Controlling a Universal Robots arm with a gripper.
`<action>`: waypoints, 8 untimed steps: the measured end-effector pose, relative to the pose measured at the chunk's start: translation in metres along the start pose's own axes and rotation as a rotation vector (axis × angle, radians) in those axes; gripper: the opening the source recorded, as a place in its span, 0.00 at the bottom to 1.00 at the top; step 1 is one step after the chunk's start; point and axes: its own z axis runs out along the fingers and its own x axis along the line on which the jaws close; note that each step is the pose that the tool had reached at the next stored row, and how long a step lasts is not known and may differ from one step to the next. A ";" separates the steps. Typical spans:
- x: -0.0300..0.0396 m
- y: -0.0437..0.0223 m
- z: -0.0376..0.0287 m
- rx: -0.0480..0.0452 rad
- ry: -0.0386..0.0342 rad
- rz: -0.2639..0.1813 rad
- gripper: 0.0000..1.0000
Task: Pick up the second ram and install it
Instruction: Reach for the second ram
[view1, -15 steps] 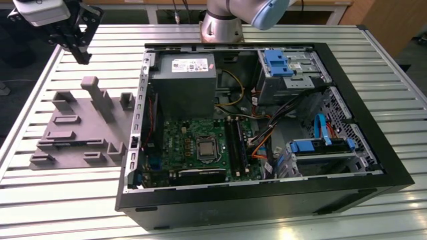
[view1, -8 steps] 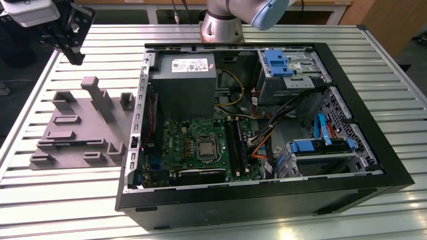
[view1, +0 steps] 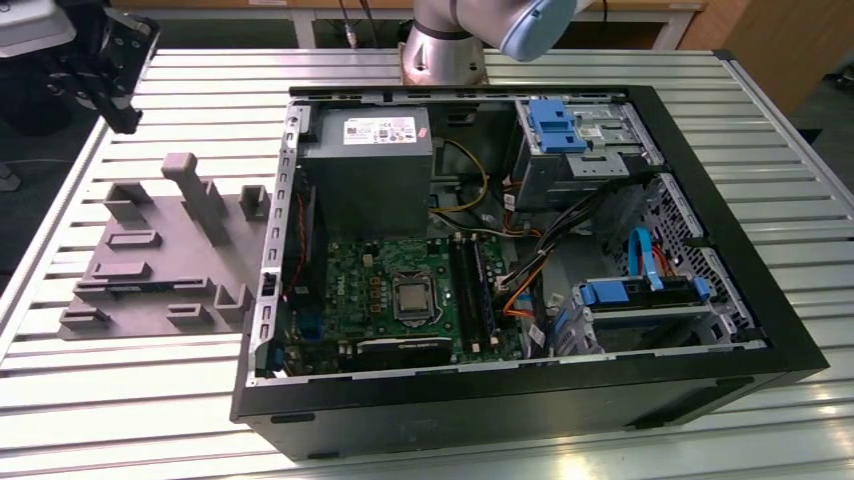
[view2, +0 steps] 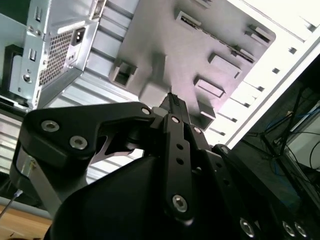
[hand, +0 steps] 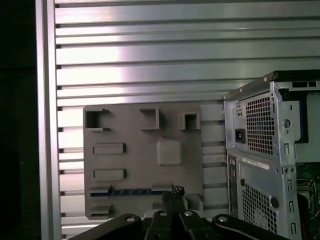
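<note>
While above the grey holder (hand: 145, 167), tool (hand: 173, 190) narrow, second ram (hand: 125, 191) near its edge.

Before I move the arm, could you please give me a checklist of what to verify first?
1. The second ram sits in the grey holder: ok.
2. The tool is empty: ok.
3. The tool is open for a grasp: not ok, shut.
4. The tool is lined up over the ram: cannot tell.
5. The computer case is open, motherboard exposed: ok.
6. One of the memory slots is free: cannot tell.
</note>
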 end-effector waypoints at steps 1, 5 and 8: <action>0.0014 -0.0009 0.0001 -0.0001 0.0000 -0.002 0.11; 0.0066 -0.0041 0.0012 -0.0003 0.0011 -0.010 0.11; 0.0119 -0.0057 0.0019 -0.0003 0.0022 -0.016 0.11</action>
